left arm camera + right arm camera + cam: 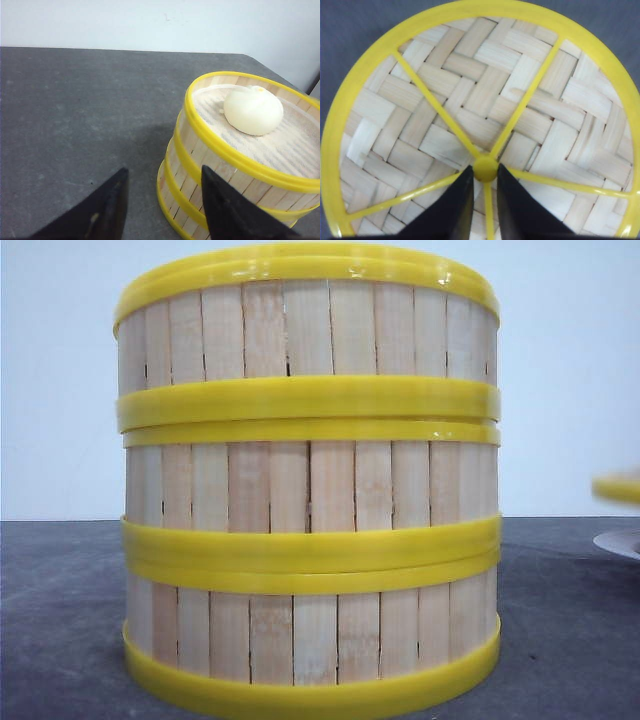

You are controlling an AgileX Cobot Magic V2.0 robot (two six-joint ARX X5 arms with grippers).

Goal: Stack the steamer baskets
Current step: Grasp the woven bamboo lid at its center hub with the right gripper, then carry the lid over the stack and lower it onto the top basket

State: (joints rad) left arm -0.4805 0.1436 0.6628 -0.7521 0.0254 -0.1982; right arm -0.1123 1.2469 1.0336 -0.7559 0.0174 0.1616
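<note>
The right pincer (484, 192) has its two black fingers drawn close on either side of the small yellow knob (485, 169) at the middle of a round lid (485, 100); whether they actually squeeze the knob cannot be told. The lid is woven of pale bamboo strips in a herringbone pattern, with a yellow rim and thin yellow spokes running to the knob. Dark grey surface shows past its rim.

The left pincer (162, 202) hangs open and empty, its black fingers spread wide above the desk (75, 125), just beside the steamer baskets (240, 165). The three baskets stand stacked in one straight column, walls of pale upright bamboo slats between thick yellow rims. In the top basket a white steamed bun (252, 110) sits on a pale mesh liner.

The desk is dark grey with a matte, faintly speckled finish. The stack stands with more of the desk to its right. Behind the desk rises a plain, bare white wall (150, 22).
</note>
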